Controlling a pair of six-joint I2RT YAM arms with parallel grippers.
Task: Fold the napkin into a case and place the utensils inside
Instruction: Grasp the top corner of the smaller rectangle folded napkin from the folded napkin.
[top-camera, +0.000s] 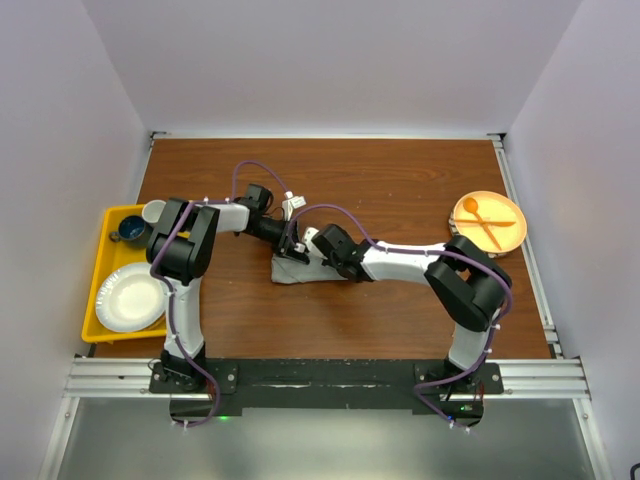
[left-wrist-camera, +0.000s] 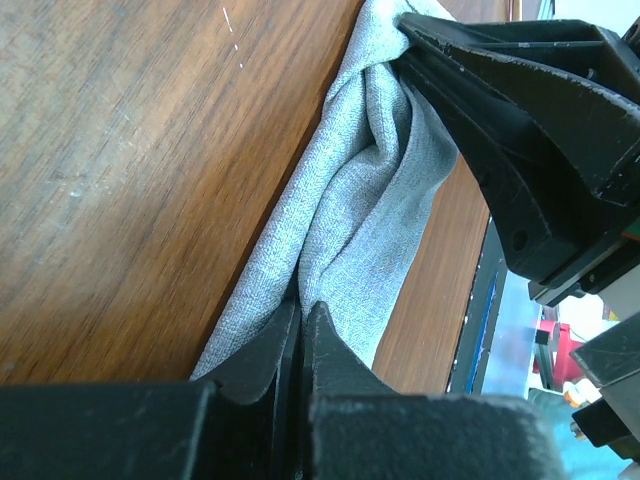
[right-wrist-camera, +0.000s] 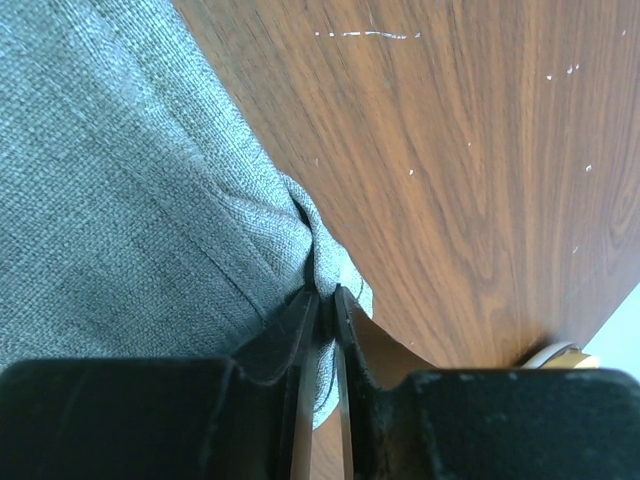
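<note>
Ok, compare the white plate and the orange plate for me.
The white plate sits in the yellow tray on the left; the orange plate sits directly on the table on the right. The white plate is empty; the orange plate holds orange cutlery. Both are round.

No legible text, labels or numbers.

Soft, even light from overhead fills the top view, which is bright and sharp, with only faint shadows under the arms on the wooden table (top-camera: 400, 190). Both wrist views show the napkin (left-wrist-camera: 350, 230) weave crisply. The left gripper (left-wrist-camera: 300, 312) and right gripper (right-wrist-camera: 326, 296) are near-black, blurred masses. The left wrist view's right-hand background is overexposed and out of focus.
</note>
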